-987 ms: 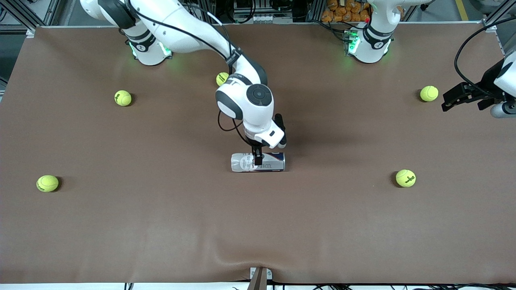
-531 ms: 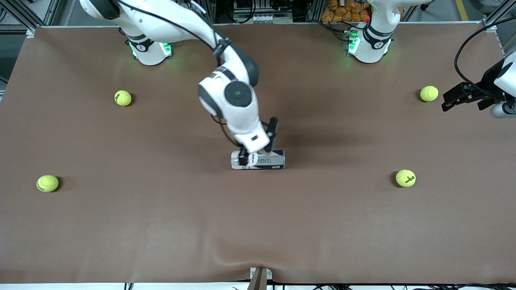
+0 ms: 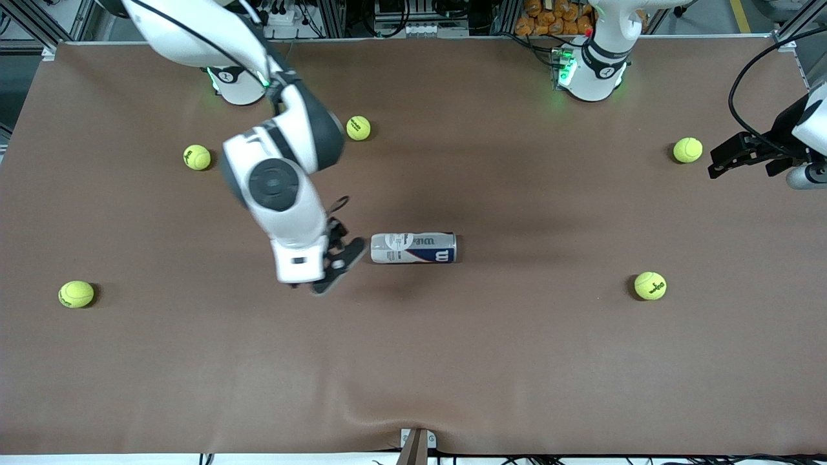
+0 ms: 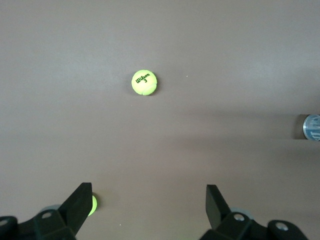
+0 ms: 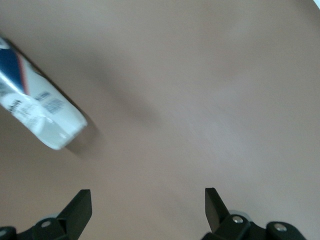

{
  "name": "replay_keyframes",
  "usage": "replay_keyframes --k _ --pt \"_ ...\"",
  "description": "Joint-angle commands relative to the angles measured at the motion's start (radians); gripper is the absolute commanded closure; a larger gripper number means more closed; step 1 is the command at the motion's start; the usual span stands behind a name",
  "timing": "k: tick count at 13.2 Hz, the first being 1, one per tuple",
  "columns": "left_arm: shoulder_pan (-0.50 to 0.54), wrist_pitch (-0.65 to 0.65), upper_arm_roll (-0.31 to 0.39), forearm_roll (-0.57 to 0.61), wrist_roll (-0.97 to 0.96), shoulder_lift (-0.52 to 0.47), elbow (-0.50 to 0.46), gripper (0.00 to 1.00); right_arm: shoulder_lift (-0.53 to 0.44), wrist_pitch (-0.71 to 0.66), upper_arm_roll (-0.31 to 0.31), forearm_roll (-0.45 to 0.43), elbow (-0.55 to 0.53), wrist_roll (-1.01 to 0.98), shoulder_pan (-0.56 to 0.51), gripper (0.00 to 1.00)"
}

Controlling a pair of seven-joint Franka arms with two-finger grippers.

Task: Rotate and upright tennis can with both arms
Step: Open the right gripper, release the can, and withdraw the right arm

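The tennis can (image 3: 413, 248) lies on its side in the middle of the brown table, its navy "W" band toward the left arm's end. My right gripper (image 3: 337, 266) is open and empty, just off the can's white end, toward the right arm's end. In the right wrist view the can (image 5: 37, 107) lies apart from the open gripper (image 5: 147, 207). My left gripper (image 3: 723, 158) waits open and empty at the left arm's end of the table. In the left wrist view (image 4: 148, 205) it is over bare table, and the can's end (image 4: 312, 127) shows at the edge.
Several tennis balls lie scattered: one near the right arm's base (image 3: 358, 128), two toward the right arm's end (image 3: 197, 157) (image 3: 76, 294), two toward the left arm's end (image 3: 687, 150) (image 3: 650, 285). The left wrist view shows a ball (image 4: 144, 82).
My right gripper has left the can and swung toward the right arm's end. The can has rolled slightly and still lies on its side. The left arm has not moved.
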Motion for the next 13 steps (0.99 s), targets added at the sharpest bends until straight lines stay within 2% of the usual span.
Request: replay_keyframes --k 1,3,4,5,7,10,12,13 --pt "0.01 -0.012 -0.005 -0.008 0.031 0.004 0.009 0.0 -0.089 -0.09 0.02 0.021 -0.036 0.049 -0.13 0.0" --pt "0.02 -0.028 -0.003 -0.008 0.031 0.004 0.009 0.0 -0.183 -0.191 0.017 0.063 -0.084 0.048 -0.225 0.0" --pt "0.029 -0.028 -0.003 -0.009 0.031 0.007 0.011 0.0 -0.235 -0.196 0.013 0.063 -0.117 0.048 -0.277 0.0" --pt "0.029 -0.028 -0.005 -0.012 0.031 0.01 0.011 0.0 -0.287 -0.195 -0.016 0.064 -0.15 0.049 -0.296 0.0" --pt "0.027 -0.029 -0.007 -0.038 0.031 0.01 0.011 0.0 -0.367 -0.221 -0.114 0.089 -0.189 0.051 -0.292 0.0" --pt "0.027 -0.051 -0.007 -0.077 0.031 0.024 0.014 0.0 -0.428 -0.323 -0.234 0.17 -0.187 0.057 -0.298 0.0" --pt "0.027 -0.083 -0.008 -0.089 0.034 0.035 0.009 0.0 -0.461 -0.383 -0.242 0.172 -0.18 0.173 -0.311 0.0" --pt "0.027 -0.109 -0.008 -0.15 0.032 0.053 0.011 0.0 -0.468 -0.409 -0.236 0.173 -0.177 0.23 -0.313 0.0"
